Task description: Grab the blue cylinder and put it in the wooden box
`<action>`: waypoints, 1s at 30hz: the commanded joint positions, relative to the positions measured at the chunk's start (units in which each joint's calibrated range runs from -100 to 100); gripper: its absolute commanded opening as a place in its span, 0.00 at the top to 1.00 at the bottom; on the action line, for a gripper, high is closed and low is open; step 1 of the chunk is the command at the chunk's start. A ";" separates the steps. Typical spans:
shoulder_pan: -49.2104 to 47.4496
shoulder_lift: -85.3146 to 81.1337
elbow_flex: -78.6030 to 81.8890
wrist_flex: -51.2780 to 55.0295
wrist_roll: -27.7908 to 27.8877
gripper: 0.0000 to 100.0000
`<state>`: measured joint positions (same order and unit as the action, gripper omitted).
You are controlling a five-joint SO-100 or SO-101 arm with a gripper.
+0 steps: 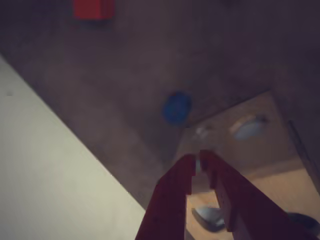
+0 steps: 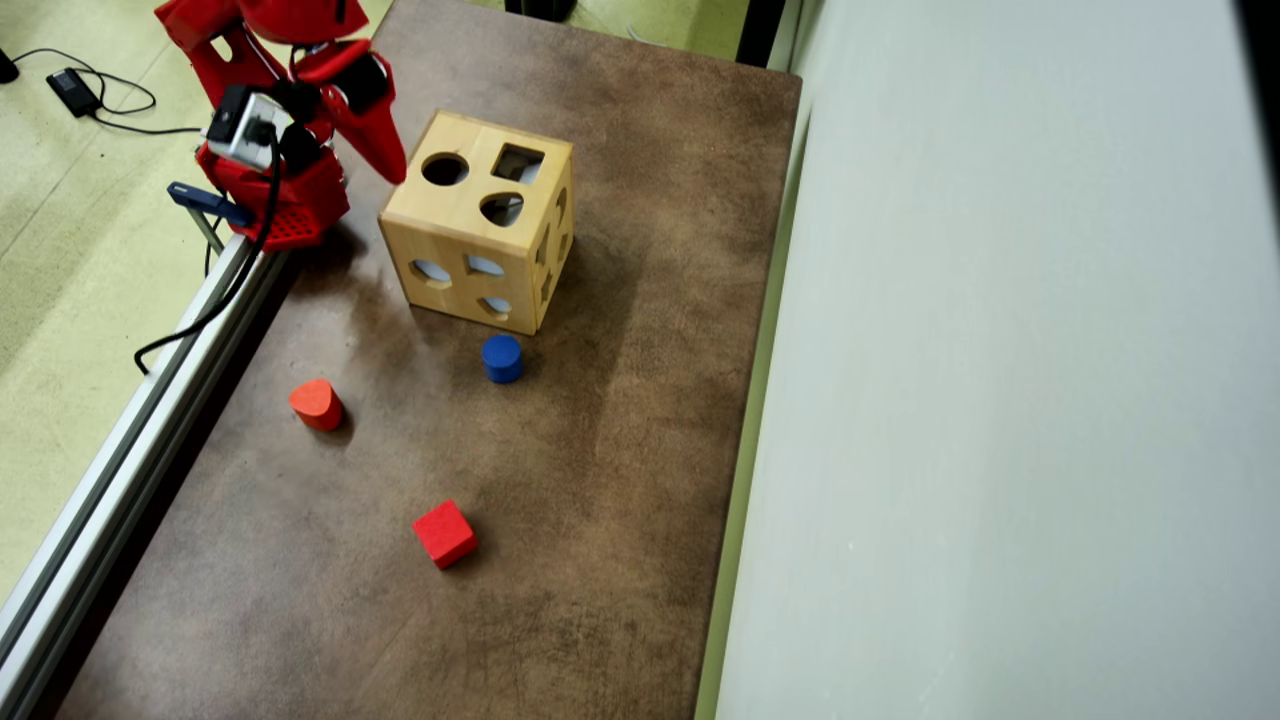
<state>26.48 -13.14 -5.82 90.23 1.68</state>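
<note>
Now, brown mottled tabletop (image 2: 560, 560), pale wall (image 2: 1000, 400) alongside; blue cylinder (image 2: 502, 357) stands upright, axis vertical, well beyond the gripper's (image 1: 200, 159) nearly closed, empty fingertips.

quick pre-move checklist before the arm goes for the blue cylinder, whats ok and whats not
1. Blue cylinder upright on the table, apart from the wooden box: ok.
2. Gripper empty: ok.
3. Gripper open wide enough for the cylinder: not ok, the tips look nearly together in the wrist view.
4. Gripper over the cylinder: not ok, it sits by the box's upper left edge in the overhead view.
5. Round hole in the box's top face unblocked: ok.
6. Orange-red block and red cube away from the cylinder: ok.
</note>
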 commanded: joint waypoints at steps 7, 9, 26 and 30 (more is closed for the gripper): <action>2.64 21.42 -1.87 -20.39 0.34 0.98; 2.42 25.15 -2.23 -23.53 0.34 0.98; -7.39 34.83 -2.32 -38.73 0.39 0.98; -9.69 35.00 -2.23 -38.81 0.39 0.98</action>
<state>18.79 22.54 -5.73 51.74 1.78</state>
